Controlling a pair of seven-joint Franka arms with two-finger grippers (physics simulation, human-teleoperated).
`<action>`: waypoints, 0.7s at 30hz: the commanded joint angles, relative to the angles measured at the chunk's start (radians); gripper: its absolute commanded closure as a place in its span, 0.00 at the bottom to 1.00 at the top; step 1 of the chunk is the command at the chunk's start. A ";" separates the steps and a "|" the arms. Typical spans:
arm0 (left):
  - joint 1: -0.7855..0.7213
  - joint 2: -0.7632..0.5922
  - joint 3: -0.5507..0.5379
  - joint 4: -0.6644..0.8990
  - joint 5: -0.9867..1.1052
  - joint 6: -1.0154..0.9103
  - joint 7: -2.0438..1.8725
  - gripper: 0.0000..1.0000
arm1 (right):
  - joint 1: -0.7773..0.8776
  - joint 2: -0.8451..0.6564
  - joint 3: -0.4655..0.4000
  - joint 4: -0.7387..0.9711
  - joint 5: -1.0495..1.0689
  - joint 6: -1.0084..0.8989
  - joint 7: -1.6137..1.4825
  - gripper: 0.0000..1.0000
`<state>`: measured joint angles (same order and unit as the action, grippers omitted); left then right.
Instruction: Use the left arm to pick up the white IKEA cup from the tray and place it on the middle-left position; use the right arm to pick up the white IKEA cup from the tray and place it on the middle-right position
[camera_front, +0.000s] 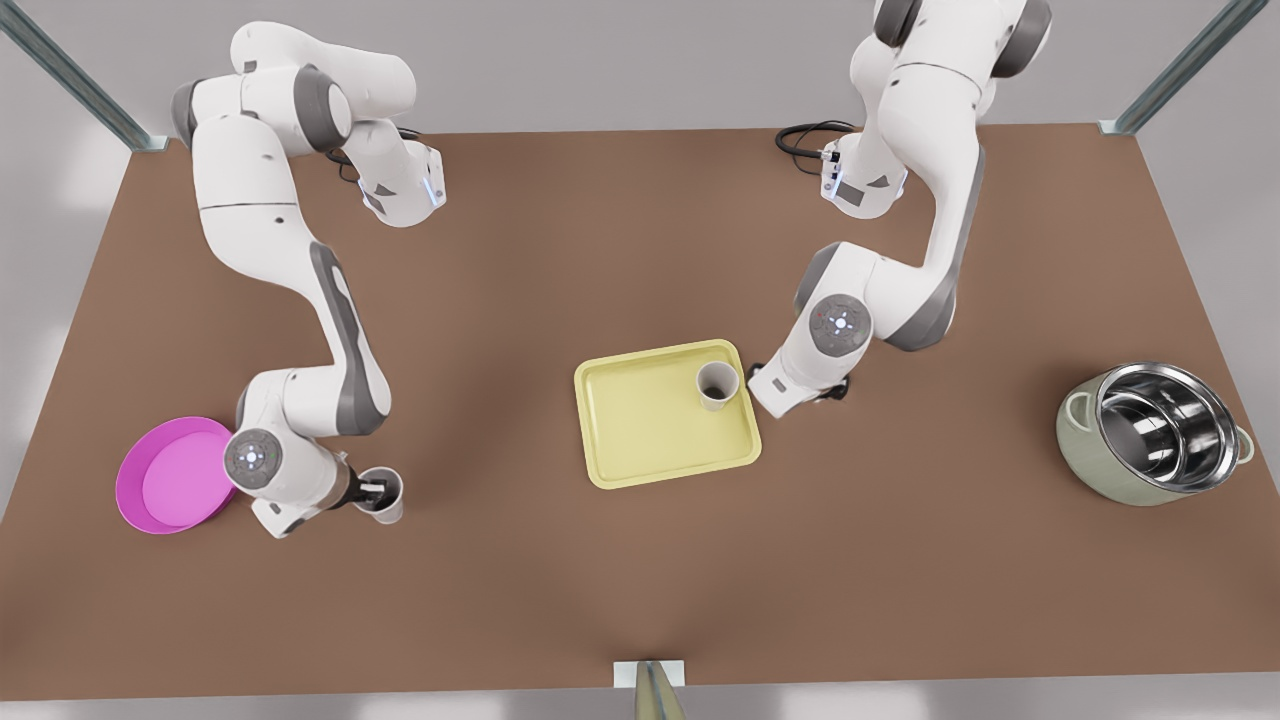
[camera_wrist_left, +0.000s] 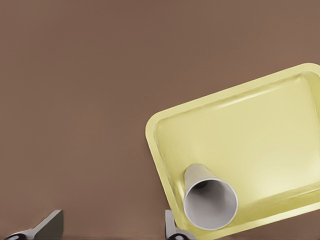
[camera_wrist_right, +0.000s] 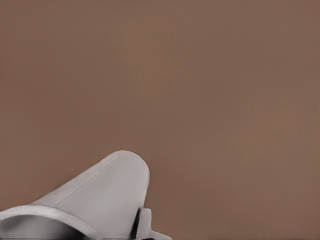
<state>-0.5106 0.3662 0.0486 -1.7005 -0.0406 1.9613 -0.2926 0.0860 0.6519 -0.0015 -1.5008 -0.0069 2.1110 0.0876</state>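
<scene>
**Halfway: one cup out, one on the tray**

Right gripper (camera_front: 372, 492) grips a white cup (camera_front: 385, 497) beside the magenta dish (camera_front: 170, 487). Left gripper (camera_wrist_left: 112, 227), fingers spread, nears the second cup (camera_front: 716, 385) on the tray (camera_front: 640, 440), not yet grasped.

Brown table (camera_front: 640, 580), my work surface, by the front view's clock:
- Near centre: pale-yellow tray (camera_front: 640, 430), flat on the top.
- 9 o'clock: round magenta dish (camera_front: 165, 485).
- 8 o'clock: white cup (camera_front: 390, 500), clamped in my right gripper (camera_front: 372, 492); contact with the top cannot be told.
- 3 o'clock: green pot (camera_front: 1085, 455).
- 1 o'clock: black cable (camera_front: 800, 138).
</scene>
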 joint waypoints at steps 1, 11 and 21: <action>0.000 -0.006 -0.004 -0.039 -0.097 0.199 -0.099 0.00 | 0.000 0.002 0.000 0.001 -0.007 0.020 -0.054 0.50; -0.068 0.011 -0.006 -0.188 -0.078 0.363 -0.160 0.00 | 0.001 0.006 -0.002 0.005 -0.007 0.020 -0.054 0.37; -0.080 0.066 -0.004 -0.194 -0.047 0.375 -0.203 0.00 | -0.045 -0.304 -0.032 0.001 0.111 -0.261 -0.169 0.00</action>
<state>-0.5889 0.4306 0.0445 -1.8948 -0.0974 2.3166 -0.4031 0.0442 0.3891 -0.0302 -1.4996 0.0615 2.0086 0.0406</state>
